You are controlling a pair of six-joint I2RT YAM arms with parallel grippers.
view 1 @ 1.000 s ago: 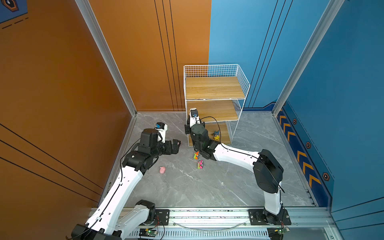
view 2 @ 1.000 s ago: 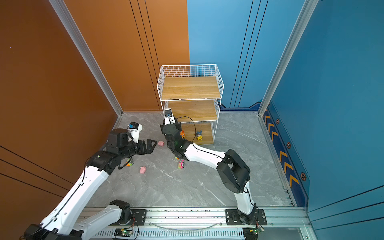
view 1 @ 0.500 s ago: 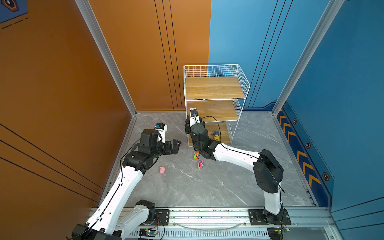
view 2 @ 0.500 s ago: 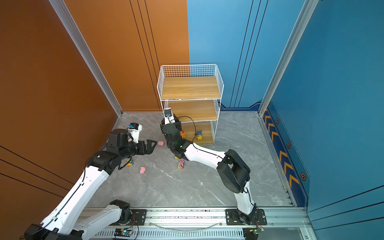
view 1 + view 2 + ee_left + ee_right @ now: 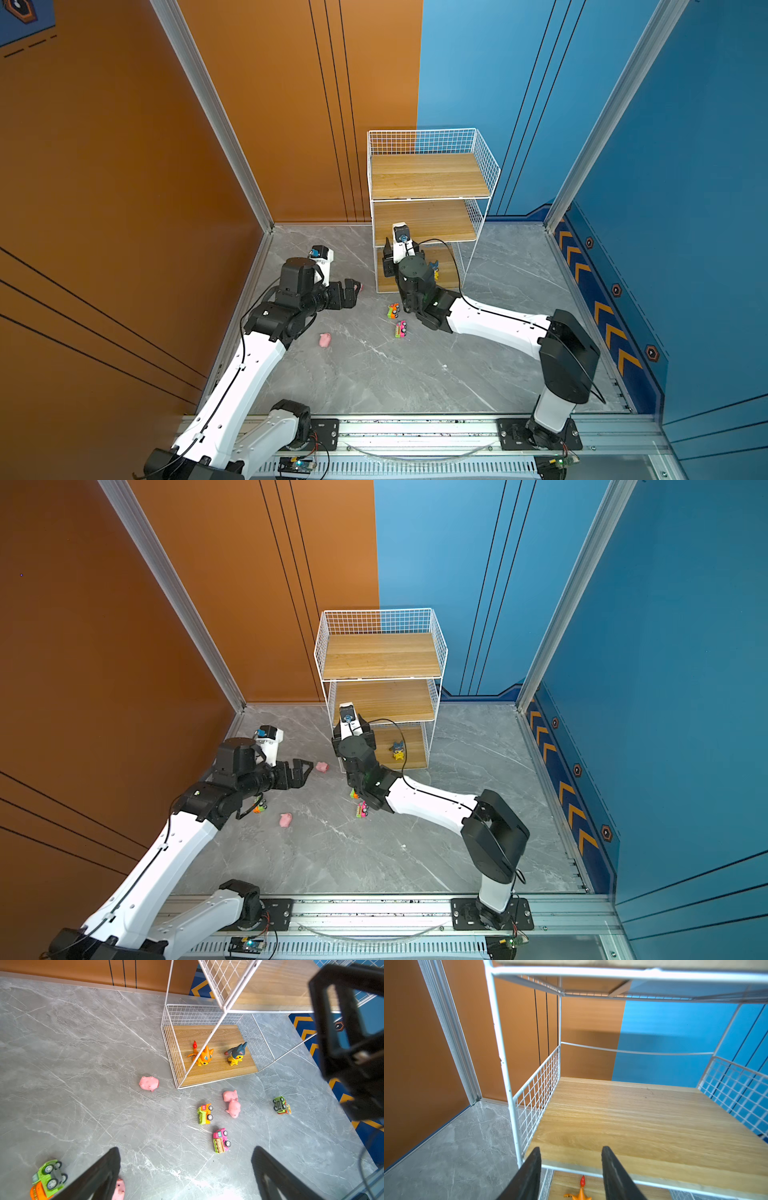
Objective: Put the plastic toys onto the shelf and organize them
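Pink pigs (image 5: pixel 148 1083), cars (image 5: pixel 205 1114) all unshelved before spread left pincer (image 5: pixel 185 1149); right pincer (image 5: pixel 571 1148) parted, empty, facing shelf (image 5: pixel 623 1115).

Shelf (image 5: pixel 432 176) of white metal wire and matt wood; pink pig (image 5: pixel 148 1083) smooth plastic.

No letters, numbers or brand names can be read anywhere. The only signs are painted marks. A row of orange chevrons (image 5: pixel 603 309) runs along the dark band at the foot of the blue wall (image 5: pixel 685 208), seen in both top views, with small orange-rimmed hexagon emblems (image 5: pixel 616 289) on the teal strip alongside. The same chevrons and one hexagon emblem appear in the left wrist view. In a top view, a corner panel (image 5: pixel 25 25) carries part of a larger hexagon badge (image 5: pixel 18 8) above a dashed line.
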